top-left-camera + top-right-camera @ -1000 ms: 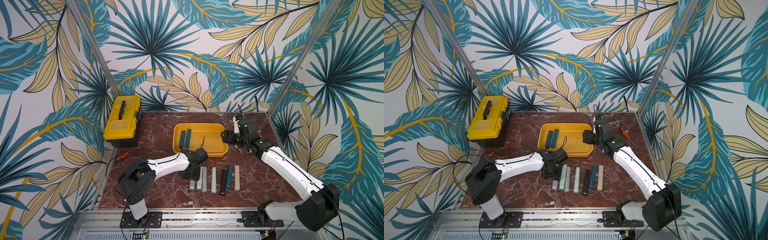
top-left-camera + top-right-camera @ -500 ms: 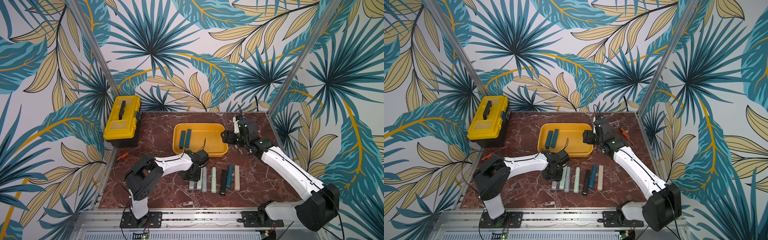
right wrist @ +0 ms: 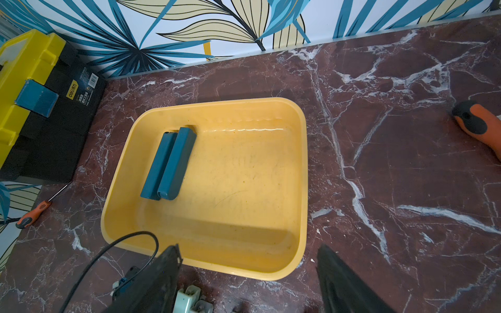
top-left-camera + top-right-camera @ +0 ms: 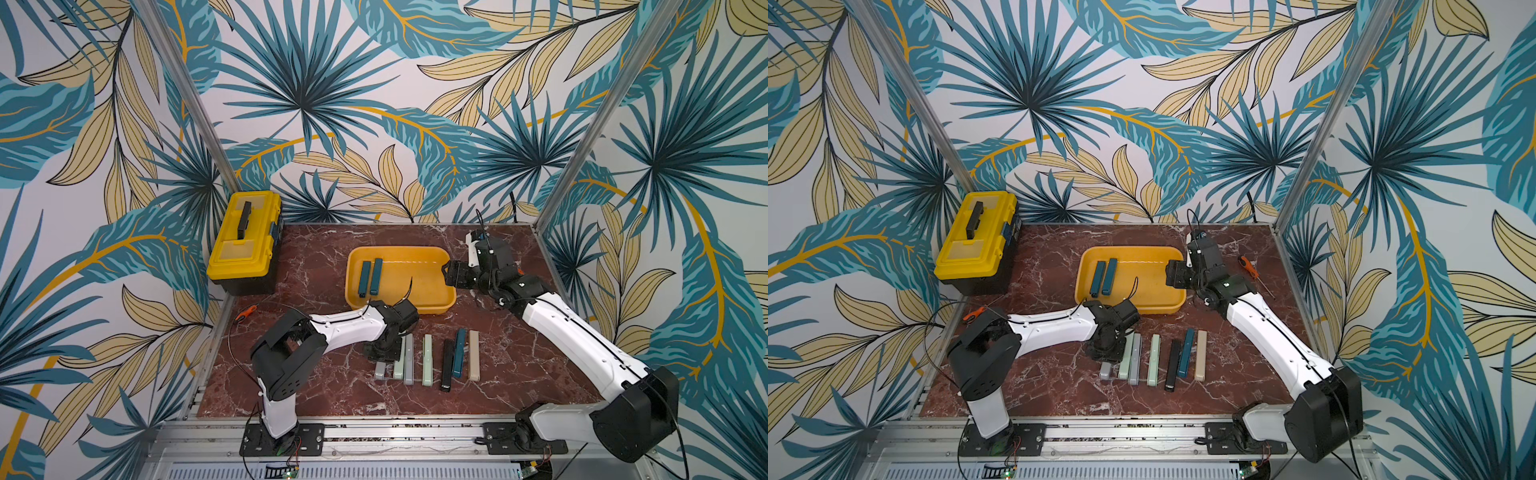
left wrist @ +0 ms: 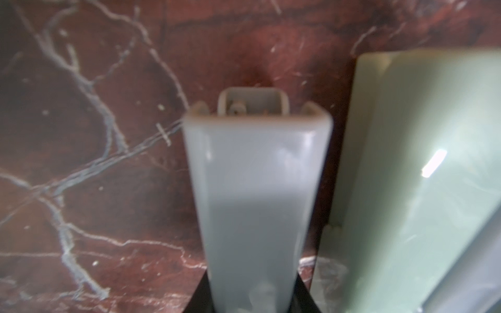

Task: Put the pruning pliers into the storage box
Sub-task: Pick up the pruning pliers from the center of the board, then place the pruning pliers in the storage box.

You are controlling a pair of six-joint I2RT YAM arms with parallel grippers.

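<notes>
Since a second earlier, the left gripper (image 4: 384, 351) had narrowed and clamped the grey piece (image 5: 254, 203) at the left end of the row of pruning pliers (image 4: 427, 359), lower middle of both top views. The left wrist view showed that bar pinched between dark fingers (image 5: 305, 303). Six more pieces lay beside it on the marble table (image 4: 324, 386). Two teal pieces (image 4: 370, 276) lay side by side in the storage box (image 4: 415, 308), centre frame. The right gripper (image 4: 451, 274) hung at the box's right rim, jaws wide, holding nothing.
</notes>
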